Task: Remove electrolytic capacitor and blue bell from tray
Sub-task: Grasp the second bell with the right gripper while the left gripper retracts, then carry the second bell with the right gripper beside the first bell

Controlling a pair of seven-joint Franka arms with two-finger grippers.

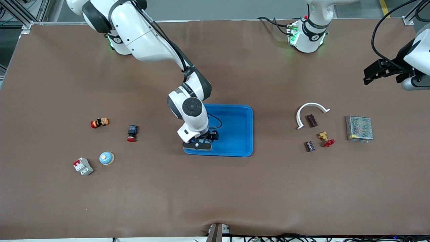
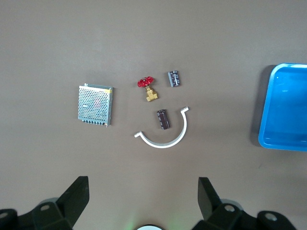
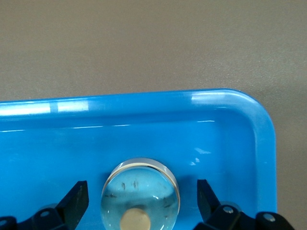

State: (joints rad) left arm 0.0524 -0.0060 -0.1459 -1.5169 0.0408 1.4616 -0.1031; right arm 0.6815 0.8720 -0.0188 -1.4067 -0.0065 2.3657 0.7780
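Note:
A light-blue bell (image 3: 140,191) with a brass button sits in the blue tray (image 1: 240,132), in the corner nearest the front camera toward the right arm's end. My right gripper (image 1: 201,143) is low over it, open, one finger on each side of the bell (image 3: 142,201) without touching it. In the front view the gripper hides this bell. A second bell (image 1: 106,158) stands on the table toward the right arm's end. Two dark capacitors (image 1: 311,120) (image 1: 309,146) lie toward the left arm's end, also in the left wrist view (image 2: 163,119) (image 2: 174,78). My left gripper (image 1: 378,72) waits high up, open and empty (image 2: 142,201).
Near the capacitors lie a white curved strip (image 1: 312,105), a brass valve with a red handle (image 1: 324,137) and a metal mesh box (image 1: 359,128). Near the second bell are a circuit breaker (image 1: 83,166), a black and red switch (image 1: 132,133) and a red and orange button (image 1: 99,123).

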